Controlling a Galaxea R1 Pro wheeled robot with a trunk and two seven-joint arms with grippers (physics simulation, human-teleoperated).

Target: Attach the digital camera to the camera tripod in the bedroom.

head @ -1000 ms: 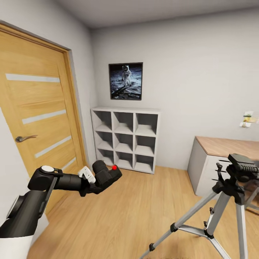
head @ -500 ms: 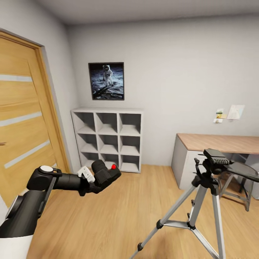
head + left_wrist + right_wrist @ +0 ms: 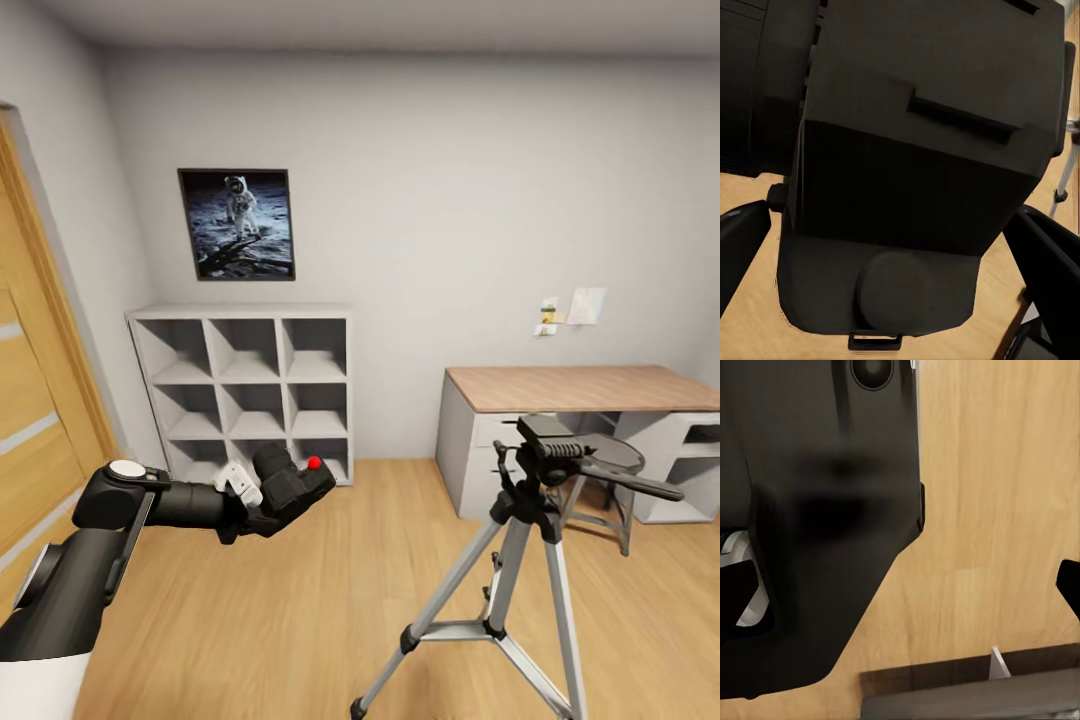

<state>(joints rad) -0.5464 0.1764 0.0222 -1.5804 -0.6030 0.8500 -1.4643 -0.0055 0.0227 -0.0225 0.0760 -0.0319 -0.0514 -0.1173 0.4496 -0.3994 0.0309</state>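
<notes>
One arm, the left, is seen stretched forward in the head view, and the camera (image 3: 292, 489) is gripped in its pincer (image 3: 262, 500), held in the air above the wood floor (image 3: 300, 620). The camera's lens barrel is turned up and away toward the shelves (image 3: 245, 385), and its red button (image 3: 314, 463) is seen at the upper right of the body. In the left wrist view the camera (image 3: 915, 172) is seen close up between the two dark fingers (image 3: 1050, 262), which are closed against its sides.

The tripod (image 3: 520, 560) is stood on the floor to the right of the camera and well apart from it, with its silver legs spread and its black head bare, the pan handle pointing right. Behind the tripod a counter (image 3: 580, 388) with a wooden top is set against the grey wall, and a stool (image 3: 600, 480) is placed beneath it. White cube shelves are set against the same wall further left, with a framed astronaut picture (image 3: 238, 223) hung above them. A wooden door (image 3: 35, 420) is seen at the left edge.

Whether the right pincer is clenched or released cannot be told from its wrist view, where a dark body and floor planks are shown.
</notes>
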